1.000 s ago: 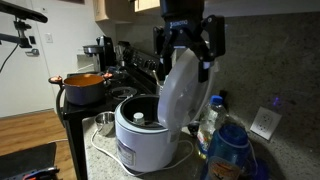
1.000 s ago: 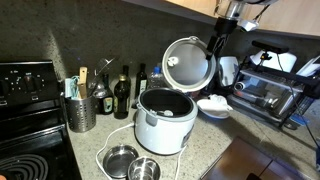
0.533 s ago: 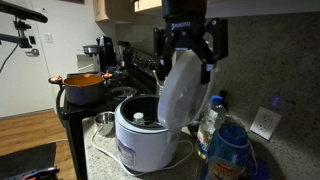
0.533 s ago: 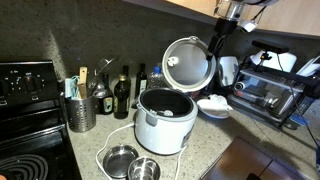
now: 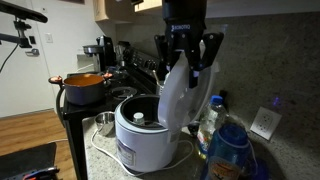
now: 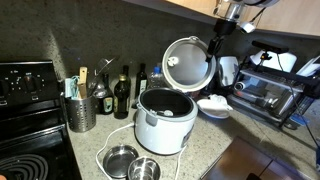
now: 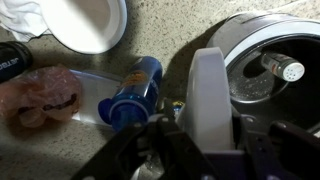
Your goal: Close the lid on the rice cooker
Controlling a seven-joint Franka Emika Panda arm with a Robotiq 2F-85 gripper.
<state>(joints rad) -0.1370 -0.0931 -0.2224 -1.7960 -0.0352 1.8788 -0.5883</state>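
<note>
The white rice cooker stands on the counter with its pot open. Its lid is hinged up, nearly upright. My gripper comes down from above and is closing on the lid's top edge, a finger on each side. In the wrist view the lid runs edge-on between the fingers of the gripper, with the cooker's open pot to the right of it.
An orange pot sits on the stove. Bottles and a utensil holder line the wall. Metal bowls lie in front of the cooker. A white bowl, a toaster oven and a blue bottle stand beside it.
The fingers, spread wide on either side of the lid's top edge before, are closing in on it. Lid and arm stay where they were.
</note>
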